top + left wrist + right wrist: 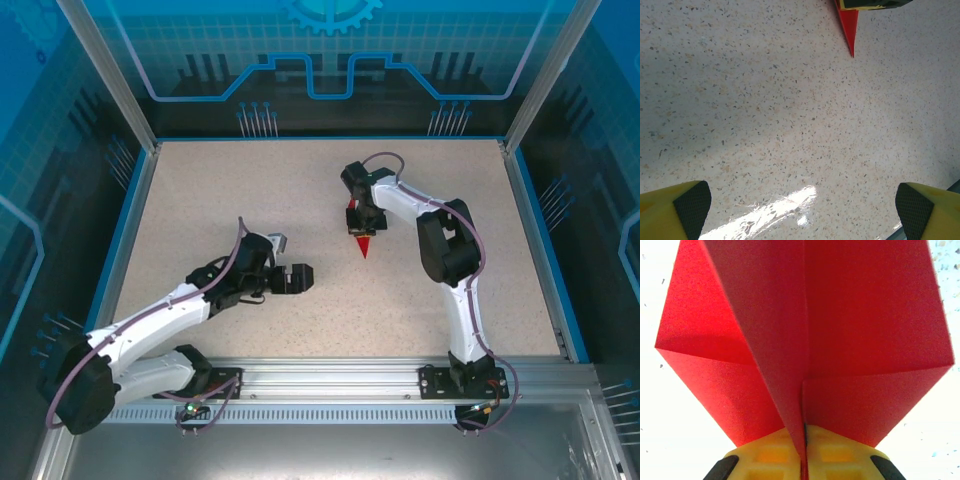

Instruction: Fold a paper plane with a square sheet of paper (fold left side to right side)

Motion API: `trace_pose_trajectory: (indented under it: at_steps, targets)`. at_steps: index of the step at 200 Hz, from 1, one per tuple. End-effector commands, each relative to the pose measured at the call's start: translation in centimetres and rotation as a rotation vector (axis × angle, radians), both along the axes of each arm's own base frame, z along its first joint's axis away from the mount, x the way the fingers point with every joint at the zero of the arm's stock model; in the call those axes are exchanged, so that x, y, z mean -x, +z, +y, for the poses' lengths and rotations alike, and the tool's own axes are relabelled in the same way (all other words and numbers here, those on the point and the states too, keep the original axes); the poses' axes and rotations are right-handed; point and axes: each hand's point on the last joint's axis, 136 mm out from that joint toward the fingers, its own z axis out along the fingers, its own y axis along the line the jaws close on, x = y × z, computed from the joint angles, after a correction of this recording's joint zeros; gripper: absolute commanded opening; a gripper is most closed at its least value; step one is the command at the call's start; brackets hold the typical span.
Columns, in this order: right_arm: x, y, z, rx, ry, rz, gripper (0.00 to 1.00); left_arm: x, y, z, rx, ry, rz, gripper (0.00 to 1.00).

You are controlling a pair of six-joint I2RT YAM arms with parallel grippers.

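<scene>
Speckled table (250, 200); wrist close-up shows right end effector (803, 450) pinching paper plane (840, 330); left end effector (802, 207) agape.

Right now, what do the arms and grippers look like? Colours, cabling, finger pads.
Both the left arm and the right arm have white links with black joint housings, and a greyish-purple cable loops along each. The left gripper has yellow fingers with black textured pads. The right gripper is the same yellow, moulded with square recesses. No markings are readable.
</scene>
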Motion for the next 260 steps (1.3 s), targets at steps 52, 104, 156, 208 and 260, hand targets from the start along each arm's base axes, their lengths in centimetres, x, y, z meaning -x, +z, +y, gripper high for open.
trace_pose_trajectory:
  at_steps: [52, 104, 156, 208, 260]
  targets:
    - [0.8, 1.6, 0.0, -0.021, 0.013, 0.007, 0.20, -0.2, 0.5, -0.2, 0.011, 0.021, 0.041, 0.99]
    - [1.6, 5.7, -0.6, 0.009, 0.043, -0.063, 0.26, -0.8, 0.5, 0.4, 0.034, 0.060, 0.068, 0.99]
    - [3.8, 11.2, -2.2, 0.010, 0.089, -0.179, 0.35, -1.9, 0.9, 2.8, 0.057, 0.156, 0.068, 0.99]
    - [6.5, 16.2, -7.3, -0.026, 0.070, -0.392, 0.39, -3.1, 3.2, 7.8, 0.011, 0.312, -0.056, 0.99]
    - [8.5, 17.9, -13.7, -0.040, -0.043, -0.645, 0.58, -4.4, 5.8, 13.1, -0.175, 0.469, -0.259, 0.99]
